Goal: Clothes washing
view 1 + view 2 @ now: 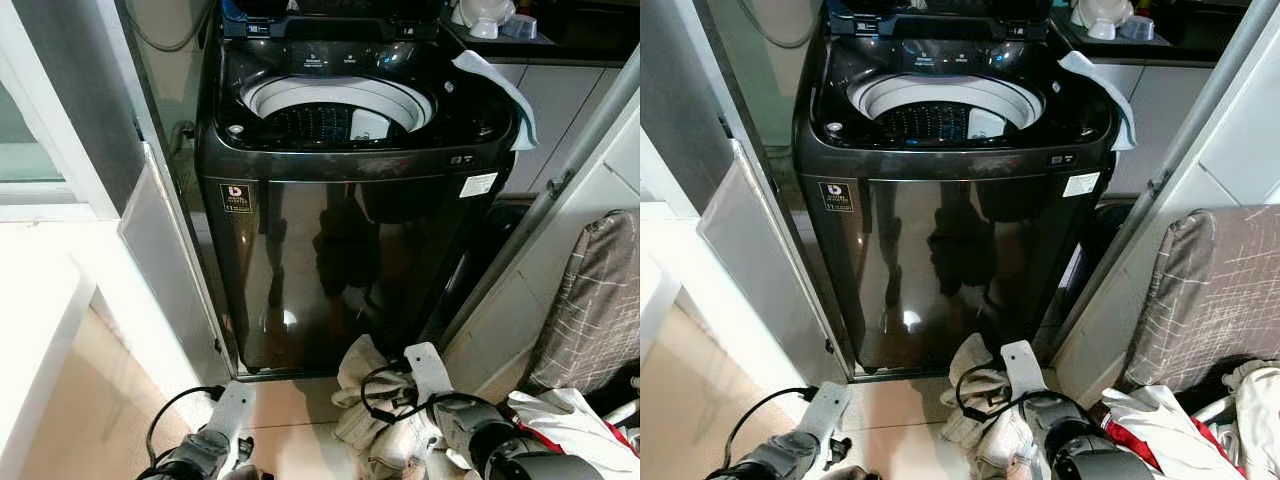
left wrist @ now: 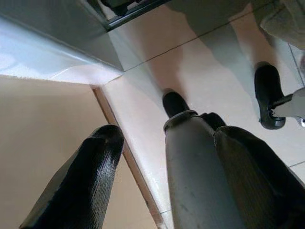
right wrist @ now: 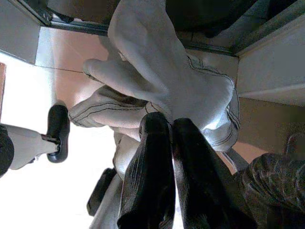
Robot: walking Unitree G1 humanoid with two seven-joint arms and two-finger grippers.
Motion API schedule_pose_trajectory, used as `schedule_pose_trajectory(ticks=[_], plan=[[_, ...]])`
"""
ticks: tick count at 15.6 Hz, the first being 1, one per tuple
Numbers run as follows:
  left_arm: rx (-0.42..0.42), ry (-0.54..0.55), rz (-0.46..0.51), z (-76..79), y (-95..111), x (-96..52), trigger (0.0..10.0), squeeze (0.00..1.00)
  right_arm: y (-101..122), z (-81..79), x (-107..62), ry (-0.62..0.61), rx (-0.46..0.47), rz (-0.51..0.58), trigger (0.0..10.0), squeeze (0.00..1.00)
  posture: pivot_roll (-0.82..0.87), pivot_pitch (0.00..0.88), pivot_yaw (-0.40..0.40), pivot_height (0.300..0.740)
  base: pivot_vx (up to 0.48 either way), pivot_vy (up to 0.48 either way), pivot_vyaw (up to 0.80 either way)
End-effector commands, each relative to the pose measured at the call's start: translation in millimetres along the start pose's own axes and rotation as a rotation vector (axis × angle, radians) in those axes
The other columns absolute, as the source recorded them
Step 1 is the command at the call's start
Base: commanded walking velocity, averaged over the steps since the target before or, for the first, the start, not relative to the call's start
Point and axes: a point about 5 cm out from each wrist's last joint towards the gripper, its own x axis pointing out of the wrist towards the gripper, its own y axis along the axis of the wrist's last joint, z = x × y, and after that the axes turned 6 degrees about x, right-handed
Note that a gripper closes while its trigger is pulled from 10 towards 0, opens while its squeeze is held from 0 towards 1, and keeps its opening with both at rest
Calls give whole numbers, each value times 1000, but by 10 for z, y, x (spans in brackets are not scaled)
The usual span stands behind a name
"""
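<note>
Two silver arms reach in low before a dark top-loading washing machine point(image 1: 340, 250), whose lid stands up and whose pale drum point(image 1: 335, 112) is exposed. The right gripper point(image 3: 170, 125) is clenched on a cream garment with dark stitching point(image 3: 157, 81); in the right wrist view its two black fingers point(image 3: 152, 162) sit pressed side by side with the cloth bunched at their tips. From the head camera, that garment point(image 1: 365, 395) hangs in a crumpled bundle just in front of the machine's lower front panel, above the pale tiled floor point(image 1: 290, 420), with the right arm's wrist beside it. The left gripper point(image 2: 162, 138) is released and holds nothing: its fingers point(image 2: 90, 176) are spread wide apart over the floor tiles near a white door frame point(image 1: 60, 150). A white cloth point(image 1: 500, 90) is draped over the right rear corner of the machine's top. To the robot's right stands a grey checked cushion point(image 1: 595, 300), and white fabric with a red edge point(image 1: 565, 420) lies below it. Behind the machine, a counter point(image 1: 540, 45) carries white dishes point(image 1: 485, 15).
</note>
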Motion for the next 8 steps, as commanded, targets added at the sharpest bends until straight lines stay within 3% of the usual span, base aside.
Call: schedule_pose_trajectory(ticks=[1,8], plan=[[19,-10,13,20,58,2,10000,0,-7,57,-9,-9,3,6,0,0,-3,0,-41,740,0,0,0],[17,-10,9,22,54,2,10000,0,-7,66,-11,-5,-12,4,0,0,-3,0,-43,740,0,0,0]])
